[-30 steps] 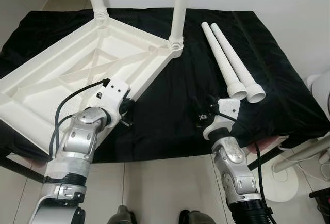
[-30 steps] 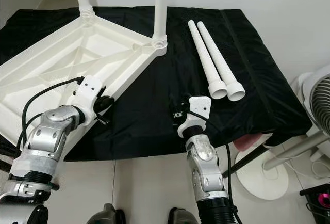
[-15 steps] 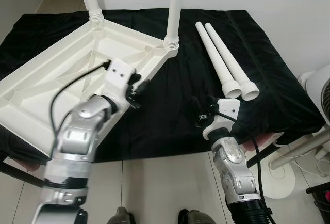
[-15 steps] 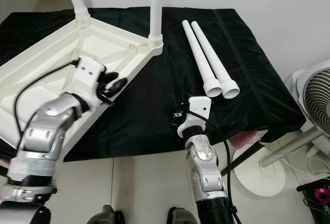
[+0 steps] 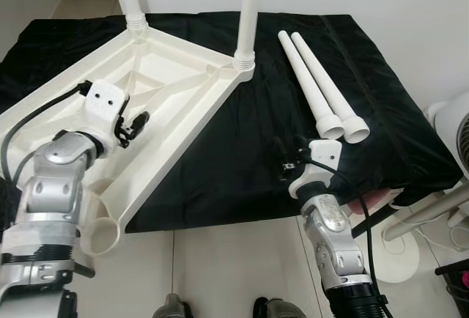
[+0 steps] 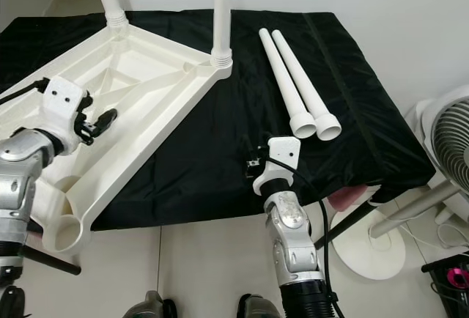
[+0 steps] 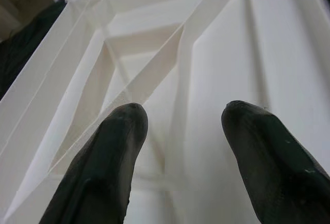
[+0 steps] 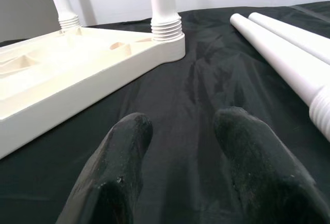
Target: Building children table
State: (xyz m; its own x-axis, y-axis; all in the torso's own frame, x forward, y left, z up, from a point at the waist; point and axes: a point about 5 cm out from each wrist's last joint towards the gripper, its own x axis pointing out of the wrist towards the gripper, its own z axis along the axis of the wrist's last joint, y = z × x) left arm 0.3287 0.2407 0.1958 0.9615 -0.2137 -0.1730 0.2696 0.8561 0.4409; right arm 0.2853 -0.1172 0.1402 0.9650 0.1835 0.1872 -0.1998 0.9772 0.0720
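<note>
Hovering over the tabletop [image 5: 176,105], left pincer [image 5: 135,121] agape, empty.

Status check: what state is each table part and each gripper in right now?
White plastic tabletop: upside down on the black cloth, near corner socket empty.
Two fitted white legs: standing upright in the far sockets.
Two loose white legs: lying side by side.
Left gripper: open, over the tabletop.
Right gripper: open, holding nothing.
</note>
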